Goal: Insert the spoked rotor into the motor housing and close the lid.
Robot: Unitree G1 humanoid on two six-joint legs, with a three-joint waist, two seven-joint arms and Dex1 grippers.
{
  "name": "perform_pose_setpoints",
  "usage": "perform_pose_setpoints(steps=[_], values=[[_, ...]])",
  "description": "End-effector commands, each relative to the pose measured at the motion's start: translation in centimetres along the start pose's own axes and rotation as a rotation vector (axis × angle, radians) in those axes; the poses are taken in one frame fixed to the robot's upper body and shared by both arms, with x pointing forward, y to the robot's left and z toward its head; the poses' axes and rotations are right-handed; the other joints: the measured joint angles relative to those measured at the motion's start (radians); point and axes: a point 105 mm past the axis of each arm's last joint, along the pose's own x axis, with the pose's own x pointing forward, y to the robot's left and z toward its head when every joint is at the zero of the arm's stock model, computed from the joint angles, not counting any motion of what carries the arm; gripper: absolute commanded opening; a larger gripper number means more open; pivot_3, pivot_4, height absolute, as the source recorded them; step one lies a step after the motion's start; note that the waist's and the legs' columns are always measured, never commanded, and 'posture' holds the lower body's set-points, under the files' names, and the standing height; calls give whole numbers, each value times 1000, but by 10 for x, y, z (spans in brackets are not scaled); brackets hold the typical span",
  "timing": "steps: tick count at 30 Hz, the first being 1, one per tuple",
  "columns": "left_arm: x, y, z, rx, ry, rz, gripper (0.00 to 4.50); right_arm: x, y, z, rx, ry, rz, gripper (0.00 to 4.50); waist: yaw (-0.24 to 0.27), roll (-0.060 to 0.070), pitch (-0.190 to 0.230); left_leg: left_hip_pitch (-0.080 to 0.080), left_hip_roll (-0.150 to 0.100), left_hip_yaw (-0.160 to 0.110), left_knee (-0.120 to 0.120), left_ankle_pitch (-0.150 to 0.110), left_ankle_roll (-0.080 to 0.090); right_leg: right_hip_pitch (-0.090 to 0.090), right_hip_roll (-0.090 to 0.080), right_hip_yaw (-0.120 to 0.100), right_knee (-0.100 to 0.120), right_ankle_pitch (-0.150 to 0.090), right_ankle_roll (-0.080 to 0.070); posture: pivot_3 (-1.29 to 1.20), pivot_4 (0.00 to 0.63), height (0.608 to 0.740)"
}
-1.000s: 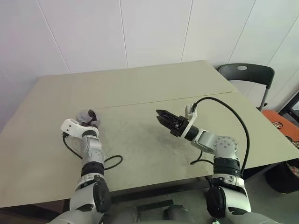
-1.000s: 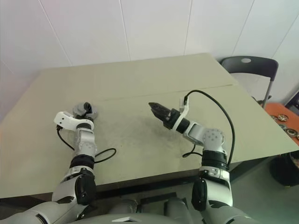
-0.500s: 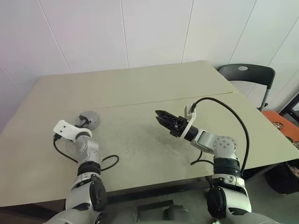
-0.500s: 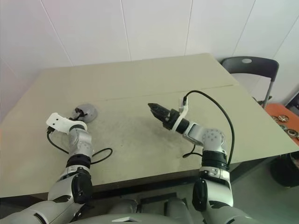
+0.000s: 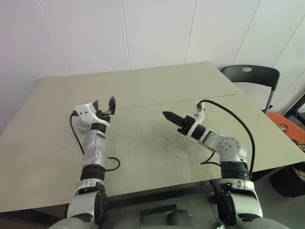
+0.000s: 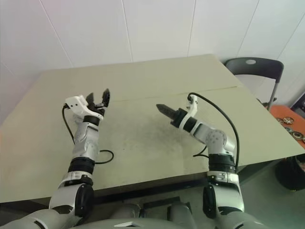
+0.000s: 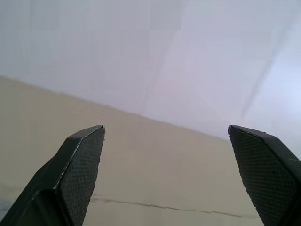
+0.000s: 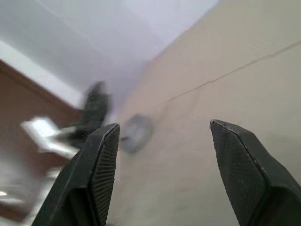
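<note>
- In the head views, the left claw (image 5: pixel 104 103) was up in the air above the left end of the seam (image 5: pixel 157 103) that ran across the table (image 5: pixel 143 81).
- Its two fingers were spread wide, with nothing between them.
- The right claw (image 5: pixel 165 114) was near the middle of the seam, on the robot's side of it, and it pointed toward the left claw.
- A dark chair (image 5: pixel 250 76) stood past the right end of the seam, off the table.
- In the left wrist view, the two black fingers (image 7: pixel 80 165) were far apart and empty. The seam lay low between them, and the wall was behind.
- In the right wrist view, the right fingers (image 8: pixel 101 165) were also apart, with nothing in them.
- A round grey part (image 8: pixel 136 133) lay flat on the table near the far left end of the seam, just beside the left claw.
- It was too blurry to tell whether it was the housing, the lid or both.
</note>
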Motion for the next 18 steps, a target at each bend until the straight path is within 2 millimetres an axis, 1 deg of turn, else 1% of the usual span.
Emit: perform_pose_setpoints(steps=[1,3,4,5,7,10,13,18], values=[[-1,-30,8,32,24,-241,4464,5,10,26,-258,-53,6,3203,-2,0,0,0,0,0,0,0,0,0,0,0,0,0,0,0,0,740],[-8,-40,1,70,78,-339,4464,3,7,27,-355,-45,-10,3203,-1,0,0,0,0,0,0,0,0,0,0,0,0,0,0,0,0,740],[-12,-44,-2,83,99,-384,4500,2,6,29,-384,-52,-10,3547,-1,0,0,0,0,0,0,0,0,0,0,0,0,0,0,0,0,740],[-15,-47,-3,88,110,-415,4500,0,6,30,-415,-58,-7,3786,0,0,0,1,0,0,0,0,0,0,0,0,0,0,0,0,0,740],[-20,-50,-1,88,120,-458,4500,-4,7,31,-486,-62,-1,4389,2,0,0,1,0,0,0,0,0,0,0,0,0,0,0,0,0,740],[-27,-53,2,104,143,-525,4500,-11,9,28,-575,-53,19,4452,4,0,0,1,0,0,1,0,0,1,0,0,0,0,0,0,0,740],[-40,-58,4,110,182,-603,4500,-24,12,17,-669,-12,58,4452,5,0,0,0,0,0,0,0,0,1,0,0,-1,0,0,0,0,740],[-65,-64,7,118,245,-674,4500,-47,3,2,-721,18,17,4452,4,0,0,1,0,0,0,0,0,2,0,0,-1,0,0,0,0,740]])
